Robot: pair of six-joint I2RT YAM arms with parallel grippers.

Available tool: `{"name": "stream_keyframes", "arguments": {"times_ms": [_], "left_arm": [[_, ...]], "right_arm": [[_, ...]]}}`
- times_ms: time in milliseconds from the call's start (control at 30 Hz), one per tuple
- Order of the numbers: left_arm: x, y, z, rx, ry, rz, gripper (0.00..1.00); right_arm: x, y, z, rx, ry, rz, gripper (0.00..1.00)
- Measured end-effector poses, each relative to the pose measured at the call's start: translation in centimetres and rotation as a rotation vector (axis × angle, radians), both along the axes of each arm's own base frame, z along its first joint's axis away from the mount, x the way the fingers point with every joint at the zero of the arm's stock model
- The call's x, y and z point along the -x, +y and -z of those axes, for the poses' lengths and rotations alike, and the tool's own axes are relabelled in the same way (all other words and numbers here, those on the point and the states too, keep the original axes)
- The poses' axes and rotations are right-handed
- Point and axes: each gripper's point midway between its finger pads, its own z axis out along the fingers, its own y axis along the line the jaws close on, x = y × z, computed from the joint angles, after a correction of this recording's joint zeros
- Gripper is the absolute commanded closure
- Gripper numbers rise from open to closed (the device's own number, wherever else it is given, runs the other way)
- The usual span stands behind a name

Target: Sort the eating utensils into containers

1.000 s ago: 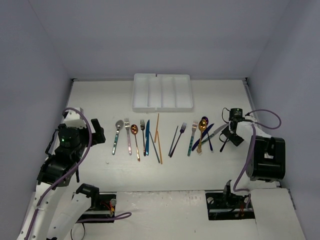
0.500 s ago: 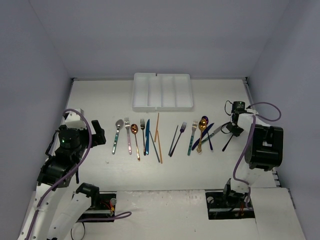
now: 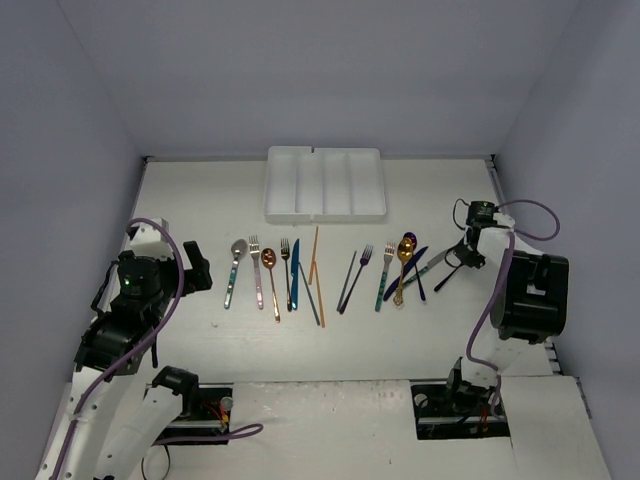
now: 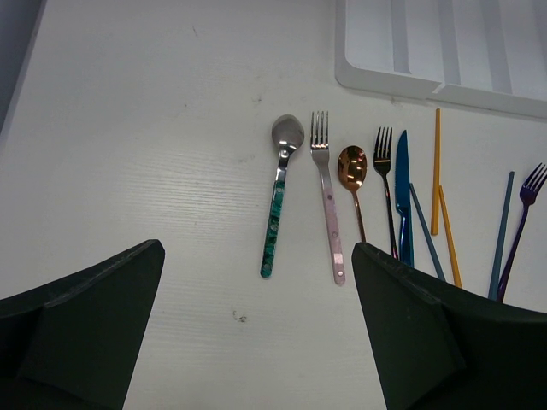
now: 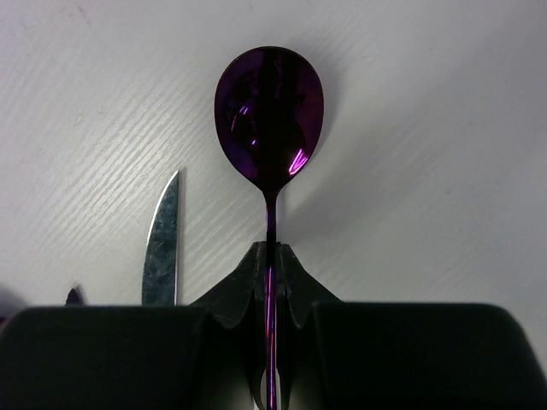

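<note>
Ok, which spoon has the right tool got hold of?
The glossy purple metal spoon, handle pinched in the right tool; the teal-handled silver spoon and copper spoon lie free.

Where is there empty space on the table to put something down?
Bare table lies left of the white tray and again right of it. A free strip runs between the utensil row and the arm bases. The row itself is crowded, most near the right hand, shut on a purple spoon.
</note>
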Motion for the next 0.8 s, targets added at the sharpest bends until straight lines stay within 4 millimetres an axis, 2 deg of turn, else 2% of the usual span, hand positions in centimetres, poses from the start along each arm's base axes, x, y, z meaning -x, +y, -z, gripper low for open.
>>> {"name": "stream_keyframes", "arguments": {"times_ms": [67,133,233,300,433,500,533,600,633,800], "left_arm": [[0.0,0.0,0.1,0.001,0.003,0.000,0.08],[-0.1,-0.1,0.2,-0.001,0.010,0.000,0.08],[-0.3,-0.1,0.6,-0.004,0.030,0.000,0.08],[-0.4,-0.2,1.0,-0.006,0.046,-0.002,0.08],[-0.8,-0.3,1.7,-0.007,0.080,-0.006,0.08],[-0.9,-0.4,2.1,-0.007,0.099,-0.006,0.08],[-1.0,-0.5,2.2,-0.008,0.107,-0.006,0.08],[-1.1,-0.5,2.5,-0.011,0.122,-0.006,0.08],[-1.1,-0.5,2.7,-0.012,0.130,-0.007,0.08],[-0.5,-0.4,3.8,-0.017,0.187,-0.010,0.08]], "right_arm": [[0.0,0.1,-0.7,0.000,-0.012,-0.016,1.00],[-0.3,0.3,-2.5,0.008,-0.047,-0.038,1.00],[-2.2,0.9,-7.1,0.043,-0.143,-0.099,1.00],[-4.9,2.3,-11.0,0.077,-0.228,-0.177,1.00],[-10.6,8.4,-18.3,0.109,-0.396,-0.407,1.00],[-13.4,11.8,-20.9,0.120,-0.461,-0.528,1.00],[-14.7,13.4,-21.6,0.127,-0.483,-0.581,1.00],[-16.5,16.0,-21.6,0.136,-0.494,-0.667,1.00],[-17.2,17.1,-20.8,0.135,-0.481,-0.708,1.00],[-21.2,20.8,-15.6,0.107,-0.408,-0.858,1.00]]}}
